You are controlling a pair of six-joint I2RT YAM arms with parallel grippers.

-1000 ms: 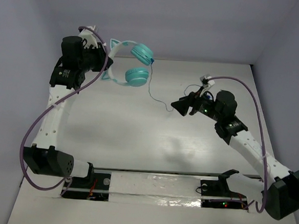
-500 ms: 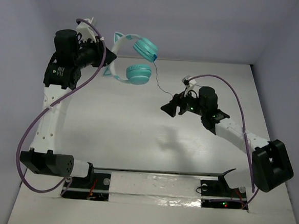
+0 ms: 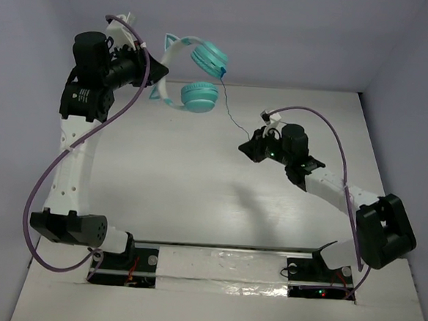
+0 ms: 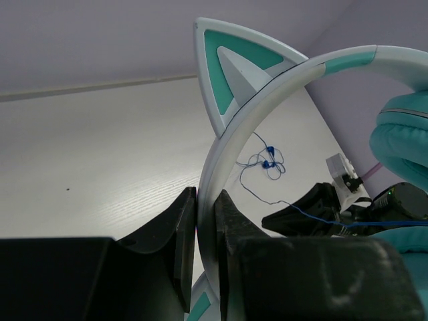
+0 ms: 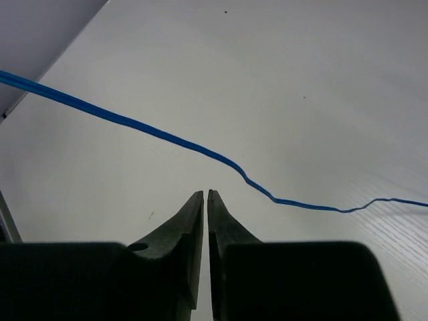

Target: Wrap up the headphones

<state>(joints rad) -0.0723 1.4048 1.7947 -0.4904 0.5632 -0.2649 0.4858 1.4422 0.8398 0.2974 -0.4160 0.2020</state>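
Top external view: holds the headphones [image 3: 199, 95] aloft in the left gripper [image 3: 161, 70], over the far left of the table [image 3: 161, 179], earcups pointing right. Lets the thin blue cord [image 3: 229, 116] hang from the upper earcup down toward the right gripper [image 3: 243, 146]. Left wrist view: clamps the pale headband [image 4: 267, 87] just below a teal-lined cat-ear point. Right wrist view: shows the right jaws all but together on nothing, cord crossing just beyond the tips.
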